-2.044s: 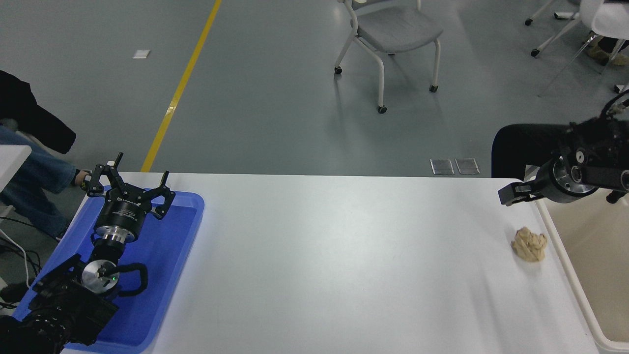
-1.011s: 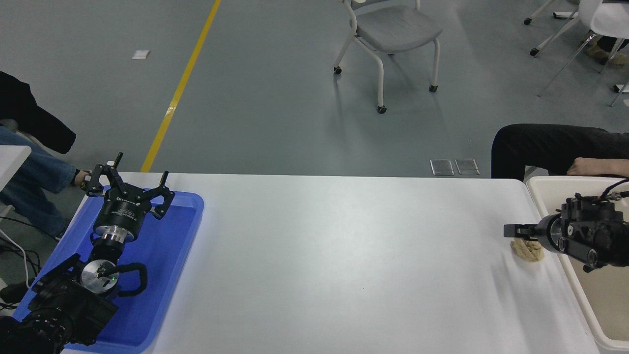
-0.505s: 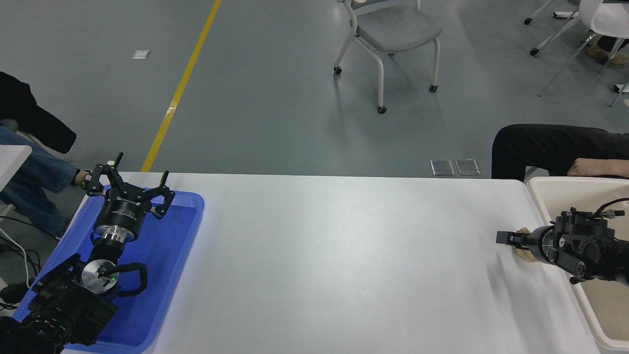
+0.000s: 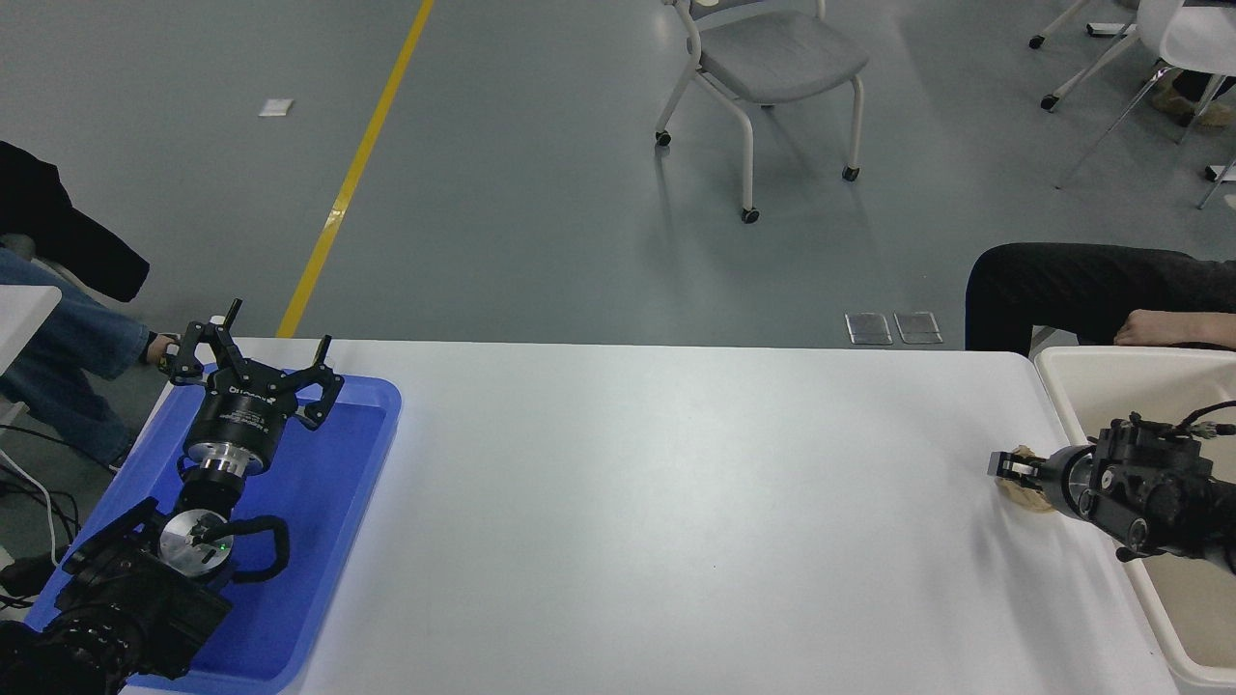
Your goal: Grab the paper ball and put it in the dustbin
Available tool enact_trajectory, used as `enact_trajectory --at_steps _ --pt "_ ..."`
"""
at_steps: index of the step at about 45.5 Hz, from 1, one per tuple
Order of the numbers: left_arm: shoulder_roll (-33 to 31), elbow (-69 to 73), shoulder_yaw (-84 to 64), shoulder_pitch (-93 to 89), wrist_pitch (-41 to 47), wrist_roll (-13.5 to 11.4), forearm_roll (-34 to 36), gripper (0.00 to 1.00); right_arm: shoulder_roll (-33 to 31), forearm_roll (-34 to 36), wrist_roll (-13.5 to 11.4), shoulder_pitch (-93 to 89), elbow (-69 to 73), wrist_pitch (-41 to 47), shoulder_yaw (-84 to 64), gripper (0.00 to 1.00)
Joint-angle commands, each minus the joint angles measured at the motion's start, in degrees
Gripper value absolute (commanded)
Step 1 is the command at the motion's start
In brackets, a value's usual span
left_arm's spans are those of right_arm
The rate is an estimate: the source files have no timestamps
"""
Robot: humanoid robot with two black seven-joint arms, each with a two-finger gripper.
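The paper ball [image 4: 1024,495] is a tan wad lying on the white table near its right edge; only slivers of it show. My right gripper [image 4: 1012,467] comes in low from the right edge and sits over the ball, hiding most of it. The ball is still down at table level. The dustbin [image 4: 1072,361] is a cream-white bin right beside the table's right edge, and my right arm reaches across its rim. My left gripper [image 4: 253,353] is open and parked over a blue tray at the lower left.
The blue tray [image 4: 359,454] lies at the table's left end under my left arm. A person's dark-clothed limb [image 4: 1062,290] and a bare hand or foot [image 4: 1164,328] are just behind the dustbin. Another person sits at the far left [image 4: 58,338]. A chair [image 4: 772,68] stands on the floor beyond.
My right arm has come down from above the table's far right corner to the paper ball and now covers it. In the last half second it has shifted slightly right. The left arm has not moved.
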Motion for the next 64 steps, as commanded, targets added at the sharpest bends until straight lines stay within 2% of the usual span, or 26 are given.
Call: enact_trajectory --at_steps 1,3,5,9,16,20,29,38,45,58,64 --pt "0.1 0.0 -0.1 0.0 0.0 0.0 0.0 1.0 0.4 0.0 -0.1 -0.3 -0.2 0.0 0.3 0.35" --pt "0.0 0.0 0.0 0.0 0.0 0.0 0.0 1.0 0.4 0.2 -0.1 -0.3 -0.3 -0.1 0.7 0.32" --pt "0.0 0.0 0.0 0.0 0.0 0.0 0.0 1.0 0.4 0.2 -0.1 -0.4 -0.3 -0.1 1.7 0.23" --pt "0.0 0.0 0.0 0.0 0.0 0.0 0.0 1.0 0.3 0.2 0.0 -0.3 -0.1 0.1 2.6 0.0" --pt "0.0 0.0 0.0 0.0 0.0 0.1 0.0 1.0 -0.1 -0.4 0.7 1.0 2.4 0.4 1.9 0.0" --pt "-0.1 0.0 -0.1 -0.2 0.0 0.1 0.0 1.0 -1.2 -3.8 1.0 5.0 5.4 0.7 -0.3 0.0" --pt "-0.1 0.0 0.0 -0.2 0.0 0.1 0.0 1.0 -12.7 -7.7 1.2 20.1 20.0 3.1 -6.3 0.0" --pt "-0.1 0.0 0.0 -0.2 0.0 0.1 0.0 1.0 -19.2 -10.4 1.2 36.2 30.1 9.9 -13.1 0.0" --pt "-0.1 0.0 -0.1 -0.2 0.0 0.1 0.0 1.0 -22.2 -10.9 1.2 48.5 35.8 19.0 -18.0 0.0" --pt "-0.1 0.0 0.0 -0.2 0.0 0.1 0.0 1.0 -23.3 -12.8 1.1 64.9 44.0 34.6 -22.3 0.0" --pt "-0.1 0.2 0.0 -0.2 0.0 0.1 0.0 1.0 -23.3 -12.8 1.0 68.9 46.6 37.1 -23.0 0.0"
